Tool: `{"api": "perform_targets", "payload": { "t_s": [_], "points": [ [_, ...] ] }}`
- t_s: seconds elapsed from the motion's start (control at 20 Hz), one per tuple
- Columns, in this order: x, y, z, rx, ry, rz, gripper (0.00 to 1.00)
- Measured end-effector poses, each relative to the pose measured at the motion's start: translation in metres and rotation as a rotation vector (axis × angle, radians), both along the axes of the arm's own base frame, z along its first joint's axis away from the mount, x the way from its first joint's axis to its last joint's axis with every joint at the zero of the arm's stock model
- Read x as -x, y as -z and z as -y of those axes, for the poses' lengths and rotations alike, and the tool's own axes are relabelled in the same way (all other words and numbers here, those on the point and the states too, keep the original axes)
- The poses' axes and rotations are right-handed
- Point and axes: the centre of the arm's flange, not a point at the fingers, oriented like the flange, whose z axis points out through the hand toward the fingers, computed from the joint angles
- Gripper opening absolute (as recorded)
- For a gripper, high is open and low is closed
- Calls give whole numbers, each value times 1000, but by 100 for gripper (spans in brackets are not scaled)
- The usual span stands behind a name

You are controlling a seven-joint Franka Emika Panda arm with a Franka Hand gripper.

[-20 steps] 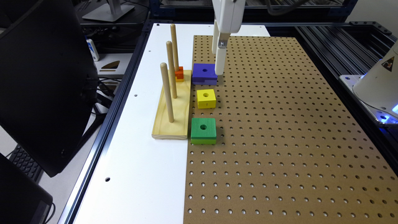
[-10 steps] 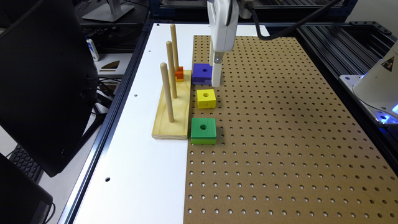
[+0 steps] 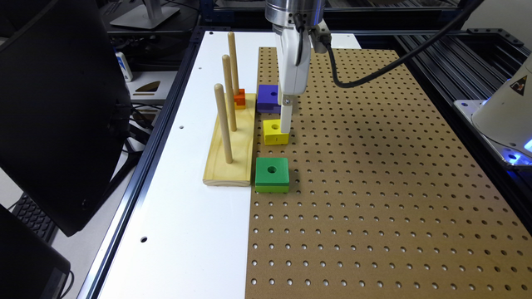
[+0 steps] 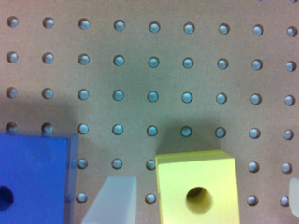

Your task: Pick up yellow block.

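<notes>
The yellow block (image 3: 275, 132) is a small bright cube with a round hole in its top, lying on the brown pegboard between the purple block (image 3: 268, 98) and the green block (image 3: 272, 173). My gripper (image 3: 284, 124) hangs low right over it, its white part at the block's side toward the exterior view's right. In the wrist view the yellow block (image 4: 197, 189) lies between two pale fingertips (image 4: 113, 201), which stand apart with gaps on both sides. The gripper (image 4: 203, 201) is open and touches nothing. The purple block (image 4: 32, 179) shows blue in this view.
A pale wooden base (image 3: 230, 145) with three upright pegs stands just to the exterior view's left of the blocks, a tiny orange block (image 3: 239, 99) at its far end. The pegboard (image 3: 374, 187) lies bare toward the exterior view's right. A black monitor (image 3: 54, 104) stands off the table.
The gripper has moved from beside the purple block toward the near side and lower, and now straddles the yellow block. The blocks have not moved.
</notes>
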Motion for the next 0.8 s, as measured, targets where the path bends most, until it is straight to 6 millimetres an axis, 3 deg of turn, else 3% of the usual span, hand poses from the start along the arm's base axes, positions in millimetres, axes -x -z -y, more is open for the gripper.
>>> {"api": "perform_targets", "payload": {
  "t_s": [0.4,0.8],
  "points": [
    [0,0,0,0,1,0,100],
    [0,18,1,-3,3,-9,100]
  ]
}}
